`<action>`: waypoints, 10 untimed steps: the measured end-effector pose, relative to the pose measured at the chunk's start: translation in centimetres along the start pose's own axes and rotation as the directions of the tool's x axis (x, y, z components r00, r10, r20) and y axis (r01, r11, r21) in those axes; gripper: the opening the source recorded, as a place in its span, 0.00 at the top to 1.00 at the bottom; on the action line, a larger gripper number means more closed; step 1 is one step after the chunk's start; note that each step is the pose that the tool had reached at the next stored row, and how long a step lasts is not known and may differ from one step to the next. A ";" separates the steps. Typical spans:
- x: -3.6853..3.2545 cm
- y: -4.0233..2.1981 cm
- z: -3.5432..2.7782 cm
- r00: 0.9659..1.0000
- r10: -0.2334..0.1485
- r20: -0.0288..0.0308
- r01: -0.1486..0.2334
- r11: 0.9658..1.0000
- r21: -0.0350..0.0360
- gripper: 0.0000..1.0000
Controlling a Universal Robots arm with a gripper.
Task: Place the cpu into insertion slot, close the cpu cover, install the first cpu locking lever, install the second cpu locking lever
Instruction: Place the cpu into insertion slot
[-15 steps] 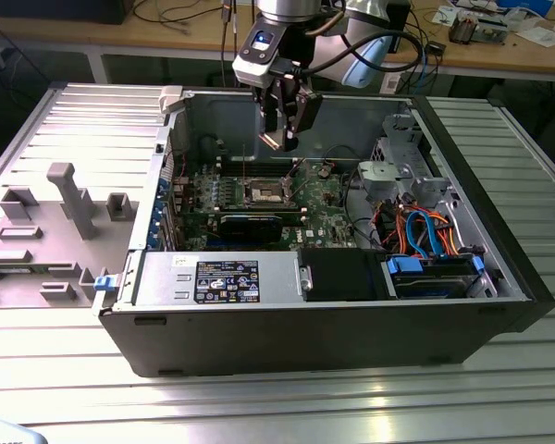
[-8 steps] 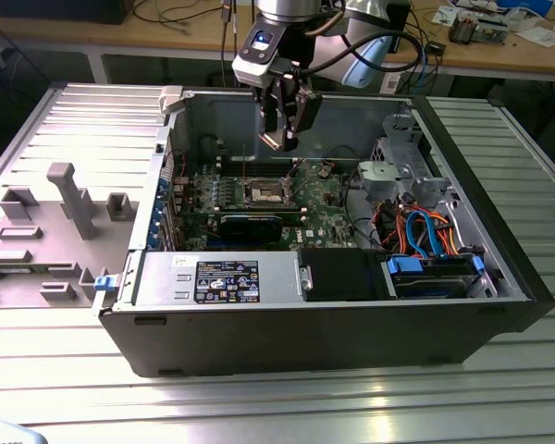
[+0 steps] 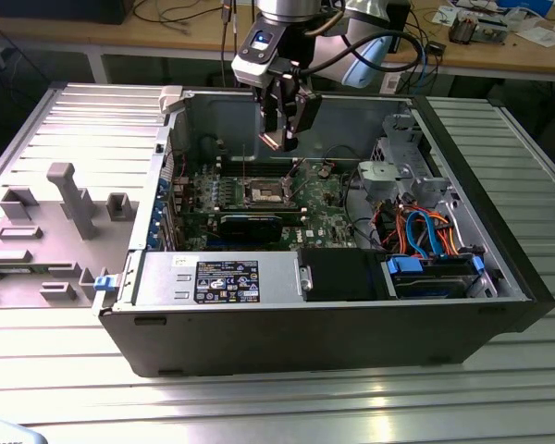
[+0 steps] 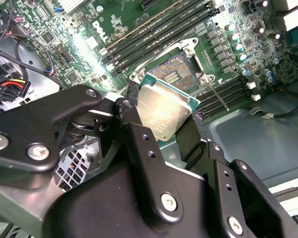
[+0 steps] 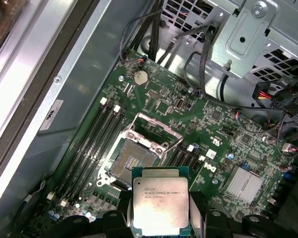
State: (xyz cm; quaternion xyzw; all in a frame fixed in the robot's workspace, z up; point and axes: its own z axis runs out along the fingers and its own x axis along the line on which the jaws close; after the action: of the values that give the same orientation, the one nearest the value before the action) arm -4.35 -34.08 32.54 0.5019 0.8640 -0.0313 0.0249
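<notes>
Fingers [image 4: 139, 144]: mine pinch the cpu [image 5: 160, 206] by two edges.
Slot [image 5: 131, 159]: bare, below the cpu, apart from it.
Cover [image 5: 148, 142]: raised.

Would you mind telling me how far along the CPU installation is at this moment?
Nothing is seated yet. In hand: the gripper is shut on the cpu, held above the motherboard near the insertion slot. The slot lies bare, its dark contacts exposed, and the cpu cover stands hinged open beside it. Left: placing the chip, closing the cover, latching both levers.
</notes>
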 end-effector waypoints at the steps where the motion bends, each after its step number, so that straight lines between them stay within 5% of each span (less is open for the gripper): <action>1: 0.00 0.00 0.00 1.000 0.001 0.000 -0.001 1.000 0.000 0.45; 10: 0.00 0.00 0.00 1.000 0.011 0.000 -0.011 1.000 0.001 0.45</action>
State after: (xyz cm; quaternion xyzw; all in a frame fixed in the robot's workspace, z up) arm -4.36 -34.08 32.54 0.5068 0.8611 -0.0317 0.0249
